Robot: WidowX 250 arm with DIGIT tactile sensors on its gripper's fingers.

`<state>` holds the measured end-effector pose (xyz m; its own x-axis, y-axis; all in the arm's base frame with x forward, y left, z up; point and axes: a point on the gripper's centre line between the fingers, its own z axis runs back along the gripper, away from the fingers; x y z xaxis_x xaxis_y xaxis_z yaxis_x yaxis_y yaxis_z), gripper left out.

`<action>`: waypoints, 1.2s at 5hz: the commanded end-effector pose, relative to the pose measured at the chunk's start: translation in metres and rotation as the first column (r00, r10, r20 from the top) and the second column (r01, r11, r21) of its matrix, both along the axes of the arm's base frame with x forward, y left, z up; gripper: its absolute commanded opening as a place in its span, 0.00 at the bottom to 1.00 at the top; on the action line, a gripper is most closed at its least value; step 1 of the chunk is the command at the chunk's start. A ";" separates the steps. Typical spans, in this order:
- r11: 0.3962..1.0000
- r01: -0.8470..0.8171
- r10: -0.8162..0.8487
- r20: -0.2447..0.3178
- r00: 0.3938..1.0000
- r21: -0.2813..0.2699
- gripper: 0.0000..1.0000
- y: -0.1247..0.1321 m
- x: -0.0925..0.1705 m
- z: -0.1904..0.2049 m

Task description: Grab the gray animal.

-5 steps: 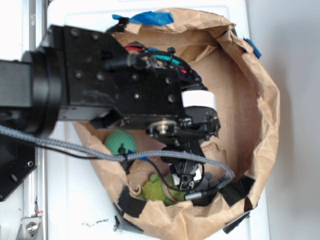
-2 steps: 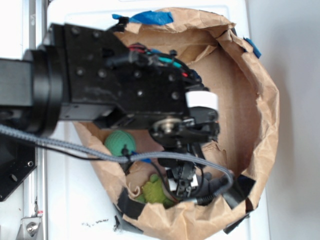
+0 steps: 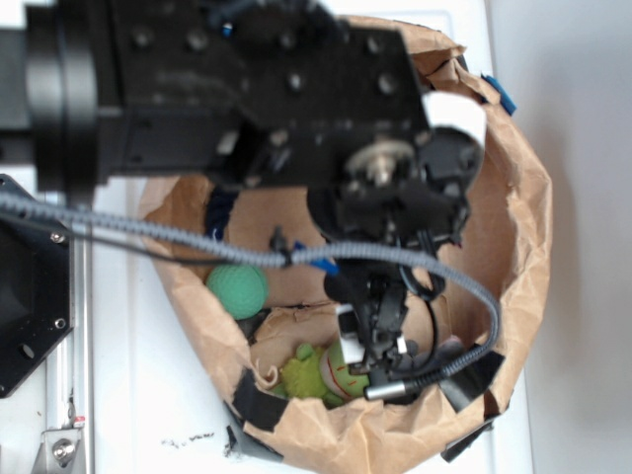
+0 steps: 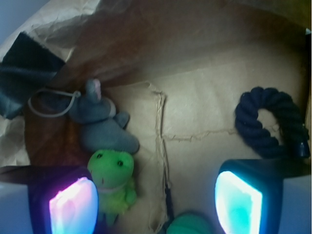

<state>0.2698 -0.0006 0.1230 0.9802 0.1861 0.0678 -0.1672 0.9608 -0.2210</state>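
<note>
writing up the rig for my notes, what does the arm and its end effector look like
The arm is black, boxy and studded with screws. A grey braided cable runs across it, with thinner black wires by the end effector. In the wrist view its fingers are dark with pads glowing pink and teal.

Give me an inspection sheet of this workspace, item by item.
Surface: crumpled brown paper bin on a white table.
Job's things: gray animal lies on the paper, ungripped, just above the green frog.
Clutter: navy rope, green ball, blue tape and black tape on the bin rim.
Grippers: gripper open, empty, pads glowing.
Cables: braided gray cable crosses the bin.
Surroundings: metal rail beside the table.
</note>
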 end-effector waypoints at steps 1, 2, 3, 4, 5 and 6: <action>0.999 0.026 -0.020 0.126 0.992 -0.044 1.00 -0.002 0.022 -0.003; 0.998 0.039 -0.031 0.129 0.991 -0.057 1.00 -0.005 0.024 -0.009; 0.996 0.056 -0.048 0.119 0.992 -0.062 1.00 -0.008 0.021 -0.011; 0.996 0.073 -0.065 0.123 0.990 -0.058 1.00 -0.011 0.019 -0.015; 0.996 0.076 -0.070 0.121 0.990 -0.041 1.00 -0.013 0.023 -0.027; 0.999 0.050 -0.051 0.121 0.991 0.009 1.00 -0.009 0.030 -0.042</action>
